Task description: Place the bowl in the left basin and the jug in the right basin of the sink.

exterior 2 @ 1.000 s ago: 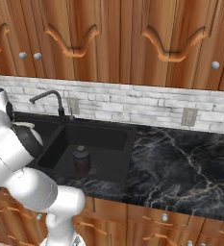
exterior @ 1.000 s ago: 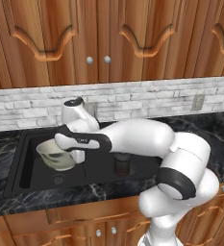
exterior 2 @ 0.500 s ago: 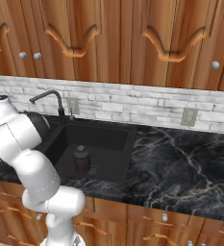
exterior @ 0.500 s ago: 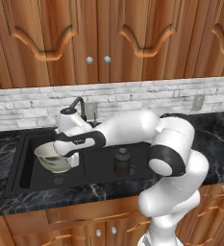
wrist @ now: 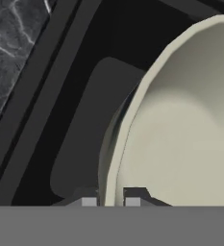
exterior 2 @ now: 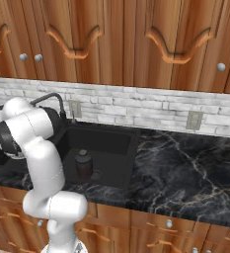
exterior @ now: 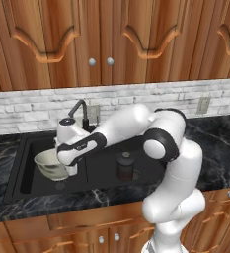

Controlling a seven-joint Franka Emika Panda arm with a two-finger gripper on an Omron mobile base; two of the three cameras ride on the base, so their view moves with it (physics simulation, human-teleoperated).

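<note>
We see the gripper [wrist: 111, 201] clamped on the rim of the bowl [wrist: 180, 125], one fingertip on each side of the wall. In the hand view only the tips show, and the bowl runs off the right edge. From the left base view the hand covers the bowl's right side, so the grip point itself is hidden there; the bowl [exterior: 50, 164] sits low inside the left basin [exterior: 30, 175], and we cannot tell whether it touches the floor. In the right base view the arm blocks the left basin.

Against the earlier frames, the arm has moved slightly left and down: the bowl was already over the left basin a second ago and is now slightly deeper and further left in the basin. The jug [exterior: 125, 166] has stayed put.

The bowl is pale cream outside, with a greyer, shaded inside and a thin rim. The jug [exterior 2: 83, 164] stands upright in the right basin [exterior 2: 111, 148], dark with a rounded top. The faucet [exterior: 79, 109] rises at the far edge of the sink [exterior: 18, 197].
</note>
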